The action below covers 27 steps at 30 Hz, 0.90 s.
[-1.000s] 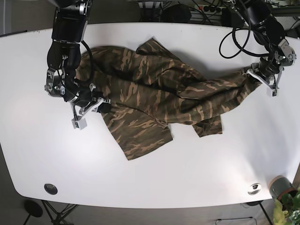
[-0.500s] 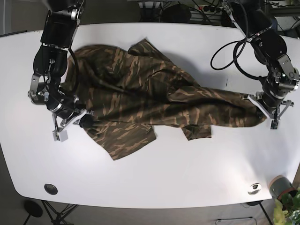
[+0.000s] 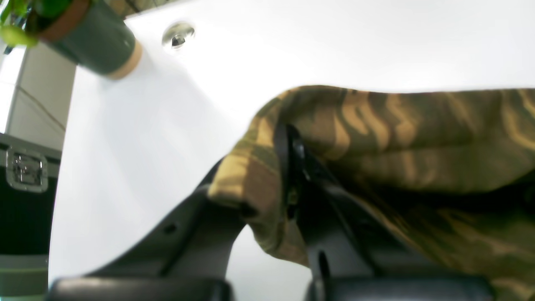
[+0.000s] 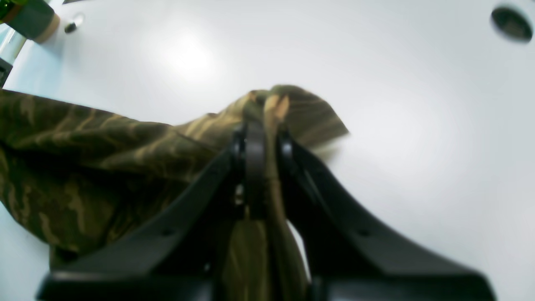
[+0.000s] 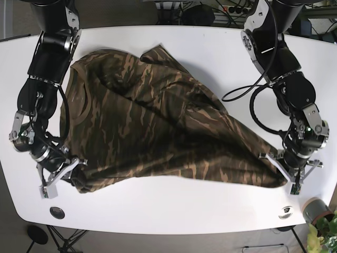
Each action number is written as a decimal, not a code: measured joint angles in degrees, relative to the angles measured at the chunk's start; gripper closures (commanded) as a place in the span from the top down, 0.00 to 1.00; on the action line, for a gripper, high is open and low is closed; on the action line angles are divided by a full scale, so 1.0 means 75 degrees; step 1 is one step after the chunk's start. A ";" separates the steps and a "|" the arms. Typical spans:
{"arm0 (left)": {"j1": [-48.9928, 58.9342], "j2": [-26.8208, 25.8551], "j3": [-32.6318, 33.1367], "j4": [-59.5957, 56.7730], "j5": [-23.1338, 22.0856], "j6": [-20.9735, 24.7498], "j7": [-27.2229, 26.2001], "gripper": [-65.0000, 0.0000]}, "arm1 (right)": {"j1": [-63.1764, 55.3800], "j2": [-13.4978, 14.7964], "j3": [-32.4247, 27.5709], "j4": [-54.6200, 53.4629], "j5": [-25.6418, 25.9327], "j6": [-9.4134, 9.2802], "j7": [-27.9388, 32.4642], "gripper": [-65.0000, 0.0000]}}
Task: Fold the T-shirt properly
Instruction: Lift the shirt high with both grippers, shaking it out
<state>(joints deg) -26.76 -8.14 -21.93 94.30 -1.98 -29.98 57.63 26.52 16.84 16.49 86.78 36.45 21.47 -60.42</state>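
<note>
Both sets of jaws were pressed together on cloth: the right gripper [image 4: 261, 125] pinched a bunched corner of the shirt [image 5: 158, 137] between its closed pads, and the left gripper [image 3: 288, 167] clamped a folded edge of the same cloth in the same way (its far pad was hidden under the fabric). In the overhead view the right gripper [image 5: 71, 176] sat at the lower left of the frame and the left gripper [image 5: 287, 176] at the lower right, the hem drawn in a line between them near the front edge of the table [image 5: 174, 211]. The shirt stretched from that line toward the upper left, wrinkled through the middle, with a sleeve poking out at the top. This looked like the spreading step, before any fold. The next move probably called for lifting the hem higher while keeping hold of both corners. A plant pot [image 5: 315, 211] stood at the lower right corner, close to the left arm.
</note>
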 measured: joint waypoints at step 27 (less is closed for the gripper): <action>-0.4651 -0.0519 0.0376 -0.1711 0.0020 0.0568 -0.0306 0.00 | 0.5677 0.1311 -0.2116 -0.2407 0.0172 0.0079 -0.0026 0.03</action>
<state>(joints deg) -61.65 -12.03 -19.11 81.47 -1.83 -25.71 55.33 69.10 26.68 0.62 68.73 37.74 22.06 -60.62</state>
